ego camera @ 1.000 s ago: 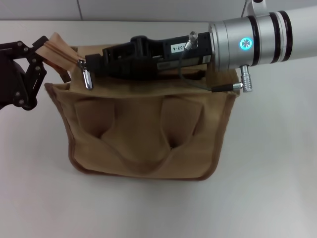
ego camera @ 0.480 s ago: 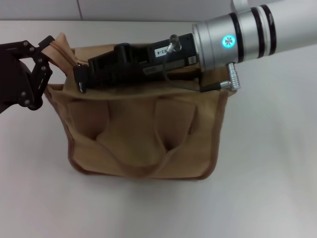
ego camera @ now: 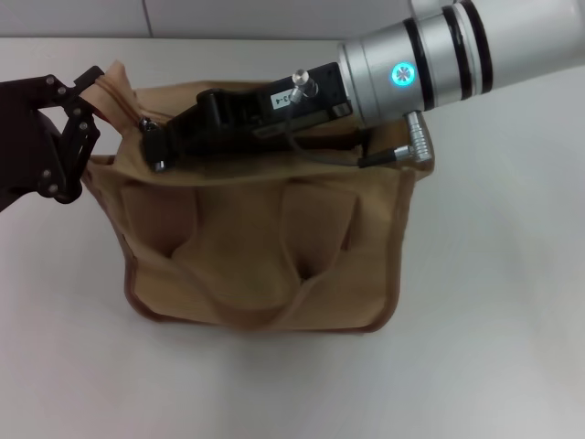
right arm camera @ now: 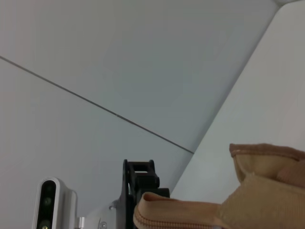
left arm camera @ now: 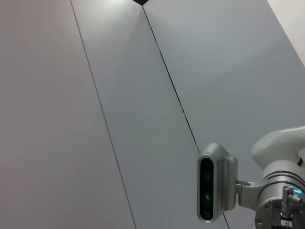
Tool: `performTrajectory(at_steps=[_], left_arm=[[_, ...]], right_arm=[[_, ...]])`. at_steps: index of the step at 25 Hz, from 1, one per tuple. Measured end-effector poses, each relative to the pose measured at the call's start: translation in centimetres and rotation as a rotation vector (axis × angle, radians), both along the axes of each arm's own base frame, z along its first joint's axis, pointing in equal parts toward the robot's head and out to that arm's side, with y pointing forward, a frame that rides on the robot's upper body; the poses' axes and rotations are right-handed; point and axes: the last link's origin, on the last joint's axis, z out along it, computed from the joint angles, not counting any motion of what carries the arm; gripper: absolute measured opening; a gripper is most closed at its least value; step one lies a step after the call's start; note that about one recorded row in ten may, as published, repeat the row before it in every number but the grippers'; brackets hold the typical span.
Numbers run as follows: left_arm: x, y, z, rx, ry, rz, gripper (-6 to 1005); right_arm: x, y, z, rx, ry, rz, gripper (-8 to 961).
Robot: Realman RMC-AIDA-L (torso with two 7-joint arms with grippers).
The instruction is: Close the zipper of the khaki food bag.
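Note:
The khaki food bag [ego camera: 265, 247] stands on the white table, handles facing me. My right gripper [ego camera: 154, 146] reaches across the bag's top to its left end and is closing on the silver slider [ego camera: 144, 122] of the zipper. My left gripper [ego camera: 91, 80] sits at the bag's left end, shut on the raised fabric end tab [ego camera: 111, 80]. In the right wrist view that tab [right arm camera: 157, 210] with its zipper teeth lies against the left gripper's black finger [right arm camera: 138, 181]. The right arm hides most of the zipper's length.
White table [ego camera: 494, 302] surrounds the bag, with a grey panelled wall [ego camera: 228, 16] behind it. The left wrist view shows only that wall, the right wrist camera [left arm camera: 212, 188] and part of the right arm [left arm camera: 281, 200].
The right gripper has moved left and down to the slider, and its arm has swung up and tilted. The bag's top has shifted slightly left. The left gripper has stayed nearly still.

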Motion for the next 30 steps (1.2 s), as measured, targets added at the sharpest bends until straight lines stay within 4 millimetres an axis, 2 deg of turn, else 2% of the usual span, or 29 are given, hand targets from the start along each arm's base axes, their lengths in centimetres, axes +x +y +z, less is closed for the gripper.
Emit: performTrajectory(at_steps=[4,10,30], left_arm=[[0.0,0.0,0.0,0.001,0.000,0.001,68],[-0.1,0.1,0.0,0.006,0.001,0.008,70],[-0.6,0.1,0.3,0.028,-0.014,0.042,76]], right_arm=[[0.2,-0.1,0.5,0.021,0.034,0.017,33],[0.9,-0.5,1.0,0.044,0.052,0.034,3],[2.9,-0.9,2.5,0.123,0.055,0.052,2]])
